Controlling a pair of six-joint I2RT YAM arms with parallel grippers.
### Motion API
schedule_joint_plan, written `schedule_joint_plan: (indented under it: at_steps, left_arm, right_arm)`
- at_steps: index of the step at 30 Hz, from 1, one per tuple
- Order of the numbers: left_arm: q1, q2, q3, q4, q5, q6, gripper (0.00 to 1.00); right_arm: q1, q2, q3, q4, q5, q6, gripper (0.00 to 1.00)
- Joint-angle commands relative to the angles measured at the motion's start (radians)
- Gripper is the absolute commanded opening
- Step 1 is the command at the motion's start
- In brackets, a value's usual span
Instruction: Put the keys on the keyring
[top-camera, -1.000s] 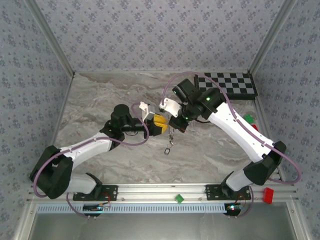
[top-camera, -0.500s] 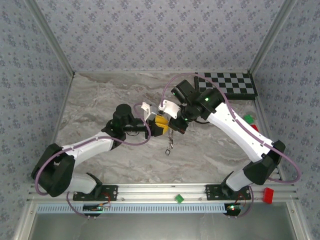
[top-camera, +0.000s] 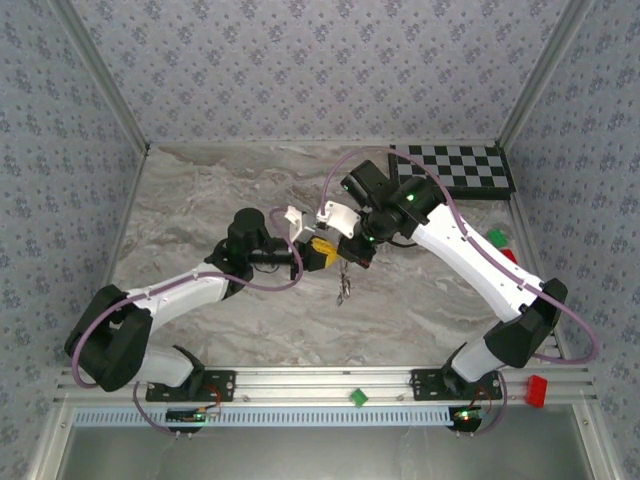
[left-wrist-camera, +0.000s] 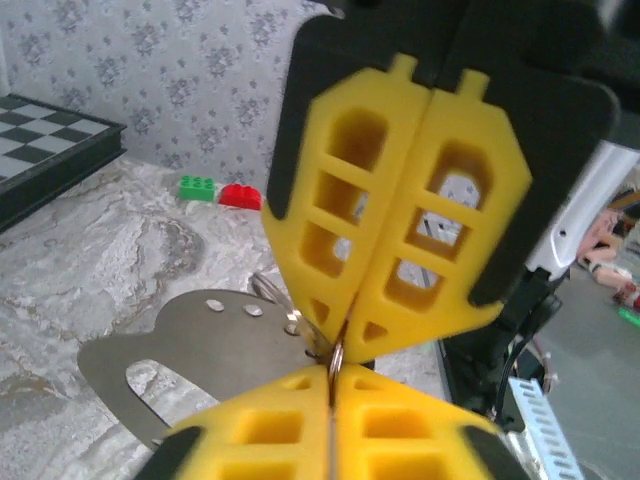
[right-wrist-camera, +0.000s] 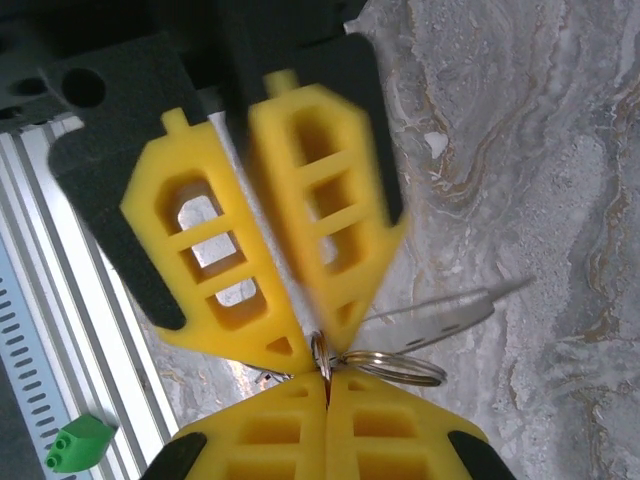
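Two end effectors meet tip to tip, near and down-left of the checkerboard (top-camera: 455, 165). The left end effector (top-camera: 322, 252) and right end effector (top-camera: 346, 250) both clamp the keyring (right-wrist-camera: 396, 367) above the tabletop (top-camera: 200, 200). Keys (top-camera: 343, 288) dangle below it. The ring is probably light, stiff, slick wire, so pinch across the wire. A second ago the left jaws were apart and the keys hung about as high as now.

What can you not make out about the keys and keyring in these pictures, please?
- Right wrist: yellow plastic fingers cover where the flat metal key meets the thin grey wire keyring.
- Left wrist: those fingers hide most of the keyring.
- Top external: the dark dangling keys are too small to count.
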Motion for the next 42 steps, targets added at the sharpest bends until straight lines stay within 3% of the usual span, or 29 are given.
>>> schedule_joint_plan:
  at_steps: [1, 9, 12, 15, 28, 36, 42]
  left_arm:
    - [-0.013, 0.003, 0.038, 0.074, 0.021, -0.001, 0.0]
    - [-0.012, -0.017, 0.021, 0.093, 0.004, -0.013, 0.0]
    - [-0.013, -0.026, 0.014, 0.103, -0.012, -0.016, 0.0]
    - [-0.013, -0.028, 0.007, 0.118, -0.018, -0.023, 0.0]
    - [-0.01, -0.053, -0.016, 0.196, -0.078, -0.082, 0.0]
    - [-0.009, -0.049, -0.011, 0.196, -0.07, -0.087, 0.0]
    - [-0.01, -0.054, -0.014, 0.187, -0.067, -0.08, 0.0]
  right_arm:
    - [0.02, 0.005, 0.032, 0.008, -0.066, -0.017, 0.0]
    - [0.015, -0.046, -0.02, 0.053, -0.036, 0.008, 0.0]
    - [0.005, -0.087, -0.06, 0.1, -0.011, 0.033, 0.22]
    - [-0.015, -0.139, -0.109, 0.152, -0.012, 0.063, 0.26]
    - [-0.083, -0.448, -0.513, 0.585, -0.02, 0.196, 0.32]
    - [-0.073, -0.444, -0.544, 0.654, -0.074, 0.212, 0.35]
    - [-0.093, -0.442, -0.542, 0.669, -0.163, 0.211, 0.43]
